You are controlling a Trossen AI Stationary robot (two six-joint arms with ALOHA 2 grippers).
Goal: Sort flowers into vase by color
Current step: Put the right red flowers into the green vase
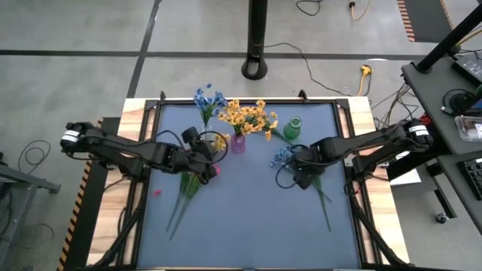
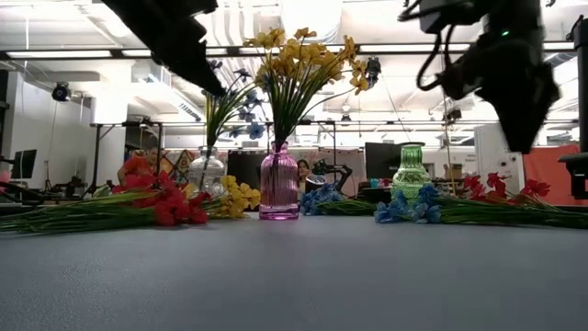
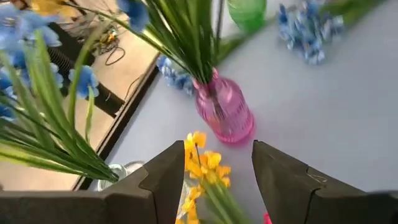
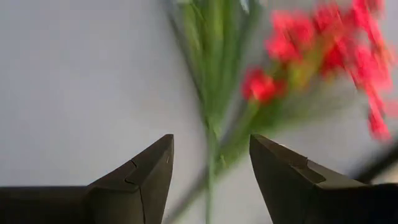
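The left gripper (image 3: pixel 211 180), jaws spread, straddled a yellow sprig (image 3: pixel 202 171) beside the pink vase (image 3: pixel 225 113), seemingly pre-grasp; the right gripper (image 4: pixel 211 180), jaws released, faced red flowers (image 4: pixel 323 56).

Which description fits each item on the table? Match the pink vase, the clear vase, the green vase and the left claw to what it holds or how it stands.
Items:
1. pink vase
2. clear vase
3. green vase
4. left claw

Descriptions:
A. holds blue flowers
B. open at a yellow sprig
C. has no flowers in it
D. holds yellow flowers

Pairs: 1-D, 2-A, 3-C, 4-B
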